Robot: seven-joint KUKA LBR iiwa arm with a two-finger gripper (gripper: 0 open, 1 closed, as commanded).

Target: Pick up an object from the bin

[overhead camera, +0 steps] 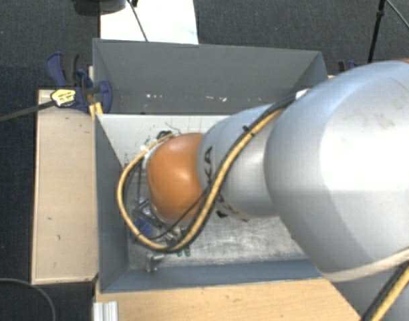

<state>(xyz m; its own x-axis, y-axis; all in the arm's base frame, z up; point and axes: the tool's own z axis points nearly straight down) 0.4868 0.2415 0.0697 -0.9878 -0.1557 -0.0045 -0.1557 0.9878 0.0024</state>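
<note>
My gripper (154, 241) is low in the bin's front left corner, close to the floor and mostly covered by the wrist above it. A small green thing (185, 251) peeks out just to its right on the bin floor. At the gripper's left edge shows a blue bit (143, 228); I cannot tell whether it is a loose thing or what shape it has. A small grey metallic piece (152, 265) lies right in front of the gripper, near the front wall. Whether anything is held is hidden.
The arm reaches in from the right and hides most of the bin floor. Its orange wrist cover and a looping yellow cable hang over the left half. The left and front walls stand close around the gripper.
</note>
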